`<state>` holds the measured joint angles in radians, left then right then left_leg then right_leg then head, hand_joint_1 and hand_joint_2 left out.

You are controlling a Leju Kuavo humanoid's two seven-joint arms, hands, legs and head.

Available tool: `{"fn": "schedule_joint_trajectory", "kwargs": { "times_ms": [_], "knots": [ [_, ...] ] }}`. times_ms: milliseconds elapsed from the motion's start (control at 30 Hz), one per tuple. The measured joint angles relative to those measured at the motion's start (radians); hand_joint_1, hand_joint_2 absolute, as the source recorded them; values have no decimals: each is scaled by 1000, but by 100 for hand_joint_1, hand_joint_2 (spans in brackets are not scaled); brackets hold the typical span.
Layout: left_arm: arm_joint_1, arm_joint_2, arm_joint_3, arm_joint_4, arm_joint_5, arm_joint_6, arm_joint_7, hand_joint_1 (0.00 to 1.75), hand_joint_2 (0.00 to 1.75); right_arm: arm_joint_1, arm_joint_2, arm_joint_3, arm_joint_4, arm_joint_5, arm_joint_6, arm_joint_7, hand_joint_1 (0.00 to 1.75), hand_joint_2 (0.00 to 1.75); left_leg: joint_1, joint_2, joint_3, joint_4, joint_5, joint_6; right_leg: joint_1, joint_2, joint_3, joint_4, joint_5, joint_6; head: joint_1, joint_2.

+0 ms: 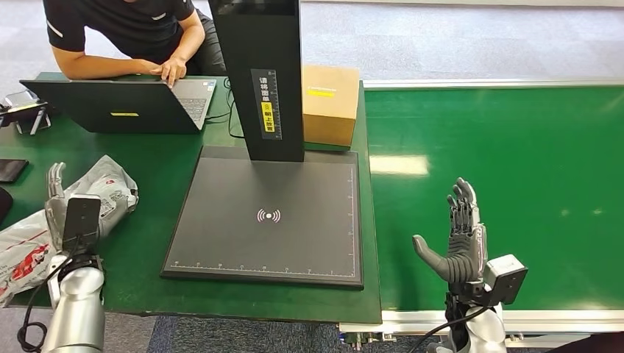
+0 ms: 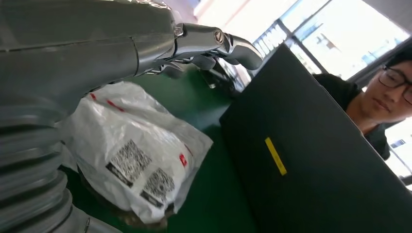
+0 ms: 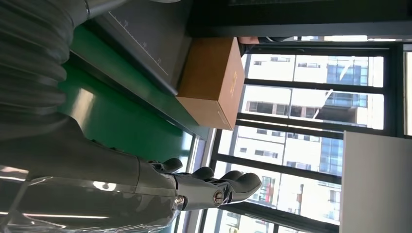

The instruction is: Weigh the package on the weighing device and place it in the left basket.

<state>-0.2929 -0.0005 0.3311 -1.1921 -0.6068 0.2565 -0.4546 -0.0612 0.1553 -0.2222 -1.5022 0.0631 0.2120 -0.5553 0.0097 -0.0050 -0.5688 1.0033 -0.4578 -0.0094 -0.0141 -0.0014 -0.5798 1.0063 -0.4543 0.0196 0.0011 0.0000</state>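
Nearest, at the lower left, the left hand point(image 1: 57, 209) stands with fingers apart, holding nothing, touching or just beside the white package point(image 1: 103, 193), which lies on the green surface point(image 1: 158, 191) left of the weighing device point(image 1: 268, 220). Far right, the right hand point(image 1: 458, 243) is empty, fingers spread, well apart from the package. No basket can be made out.

A green table point(image 1: 154, 243) holds many things. A flat black scale point(image 1: 268, 217) with a tall black post sits in the middle. A brown box point(image 1: 330, 103) stands just behind it. An open black laptop point(image 1: 121, 104) sits at the back left. A white plastic package point(image 1: 110, 187) lies near the left edge. A dark phone point(image 1: 11, 169) lies at the far left. A shiny green belt point(image 1: 508, 184) runs along the right side.
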Motion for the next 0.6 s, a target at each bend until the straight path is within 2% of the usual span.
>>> {"fn": "schedule_joint_trajectory", "kwargs": {
  "times_ms": [133,233,400,600],
  "knots": [
    [31,-48,-39,-35,280,-306,-58,0,175,-32,-2,31,5,18,59,10,0,175,0,0,0,0,0,0,-1,0,0,0,0,0,0,0],
    [48,-93,-83,-37,430,-463,-70,0,175,-74,2,63,23,0,103,26,0,175,0,0,0,1,0,0,-2,0,0,0,1,1,0,0],
    [63,-147,-169,-18,556,-628,-50,0,175,-116,17,114,65,8,116,68,0,175,-1,0,-1,1,0,0,-2,0,0,0,1,2,0,0],
    [76,-185,-254,18,615,-700,-33,0,175,-132,30,168,117,22,118,79,0,175,-1,0,-1,1,0,0,-1,0,0,0,1,1,0,0]
  ]
}}
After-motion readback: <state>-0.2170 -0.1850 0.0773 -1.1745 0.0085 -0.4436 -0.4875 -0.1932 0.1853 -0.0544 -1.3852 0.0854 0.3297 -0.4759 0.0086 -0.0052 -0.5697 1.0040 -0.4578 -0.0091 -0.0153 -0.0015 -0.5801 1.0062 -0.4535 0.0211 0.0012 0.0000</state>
